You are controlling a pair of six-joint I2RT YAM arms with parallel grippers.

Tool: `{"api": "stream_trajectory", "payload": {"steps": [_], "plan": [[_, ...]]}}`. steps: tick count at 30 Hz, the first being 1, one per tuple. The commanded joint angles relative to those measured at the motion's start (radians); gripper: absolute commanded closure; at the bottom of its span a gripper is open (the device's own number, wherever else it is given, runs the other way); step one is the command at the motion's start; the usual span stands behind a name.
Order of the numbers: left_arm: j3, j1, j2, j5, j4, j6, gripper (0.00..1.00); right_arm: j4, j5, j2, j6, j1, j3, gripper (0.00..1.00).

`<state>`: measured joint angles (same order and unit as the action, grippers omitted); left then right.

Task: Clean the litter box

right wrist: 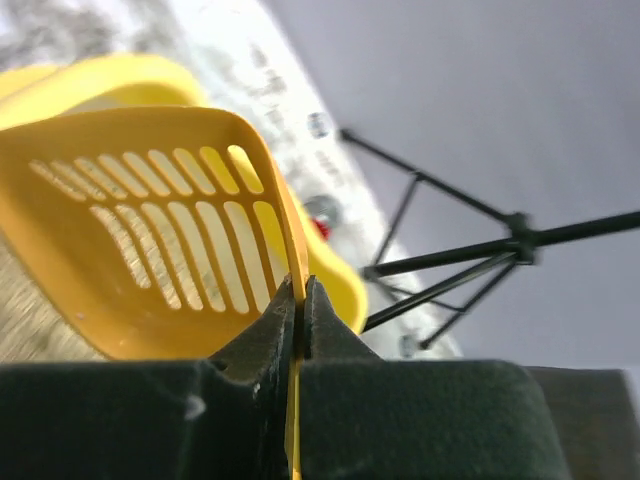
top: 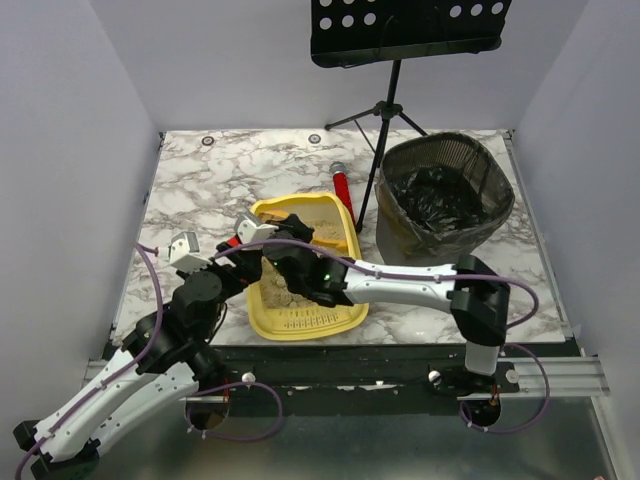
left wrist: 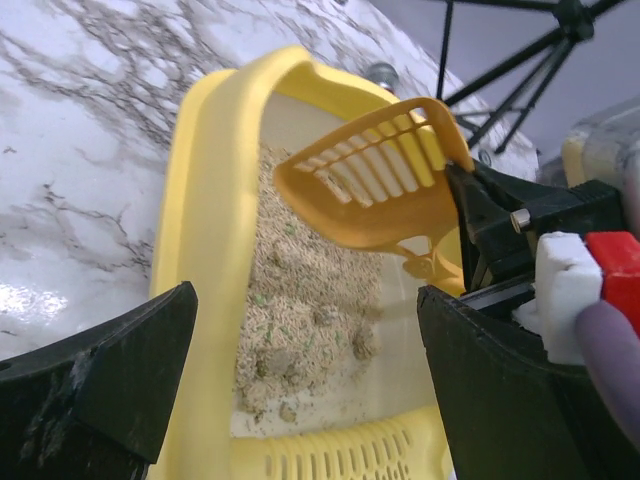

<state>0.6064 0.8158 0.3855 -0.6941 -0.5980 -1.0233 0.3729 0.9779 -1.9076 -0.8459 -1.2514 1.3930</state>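
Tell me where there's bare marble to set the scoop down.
Back left is bare: the table between its rear edge and the litter box. A narrow strip lies front right, between the bin and the right arm. Crowded: over the box, where the left arm joins it, and beside the red-handled tool.

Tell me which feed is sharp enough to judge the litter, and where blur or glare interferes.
Top external: evenly lit, sharp, but arms cover much of the litter box. Left wrist: litter and scoop in focus, glare on the marble table. Right wrist: scoop close up, litter behind it blurred.
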Motion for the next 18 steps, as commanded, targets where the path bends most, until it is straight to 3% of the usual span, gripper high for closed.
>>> {"api": "stream_trajectory", "payload": {"steps": [1, 7, 12, 15, 18], "plan": [[0.003, -0.009, -0.008, -0.022, -0.008, -0.005, 0.01, -0.519, -0.312, 0.220, 0.771, 0.038, 0.048, 0.99], [-0.017, -0.010, 0.026, -0.007, 0.079, 0.046, 0.01, -0.542, -0.191, 0.199, 0.762, 0.040, 0.038, 0.99], [-0.027, -0.010, 0.064, -0.005, 0.179, 0.115, 0.01, -0.624, -0.219, 0.212, 0.844, 0.082, 0.118, 0.99], [-0.025, -0.010, 0.085, 0.010, 0.237, 0.143, 0.01, -0.686, -0.313, 0.252, 0.975, 0.134, 0.161, 0.99], [-0.037, -0.010, 0.098, 0.037, 0.319, 0.172, 0.01, -0.698, -0.526, 0.308, 1.061, 0.182, 0.140, 0.99]]}}
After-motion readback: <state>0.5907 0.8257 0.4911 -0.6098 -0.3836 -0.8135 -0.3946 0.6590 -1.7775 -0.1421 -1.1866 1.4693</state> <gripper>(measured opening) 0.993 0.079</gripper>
